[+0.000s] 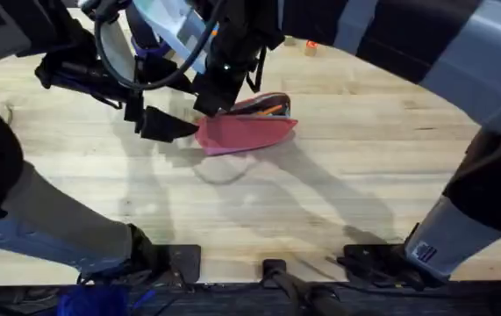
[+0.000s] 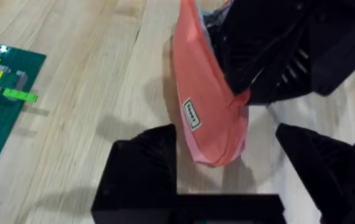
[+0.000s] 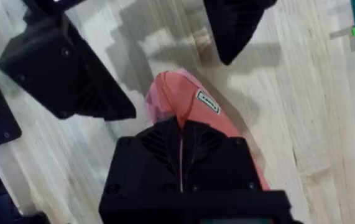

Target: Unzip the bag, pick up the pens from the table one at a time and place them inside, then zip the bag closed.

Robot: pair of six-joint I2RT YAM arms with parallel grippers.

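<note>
Pink fabric of the bag (image 1: 248,132) is held up above the table (image 1: 338,202), mouth open with an orange pen (image 1: 268,109) inside. My right gripper (image 3: 181,134) is clamped on the bag, I judge to close it, while my left gripper (image 2: 227,168) straddles its end, fingers spread, moving in to grip.

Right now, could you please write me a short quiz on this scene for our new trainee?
1. True or false: the left hand is open, with the end of the bag between its fingers.
2. Which hand is shut on the bag? A left; B right; C neither.
3. What colour is the pen showing in the bag's opening?
Key: 1 true; 2 B, the right hand; 3 orange.
</note>
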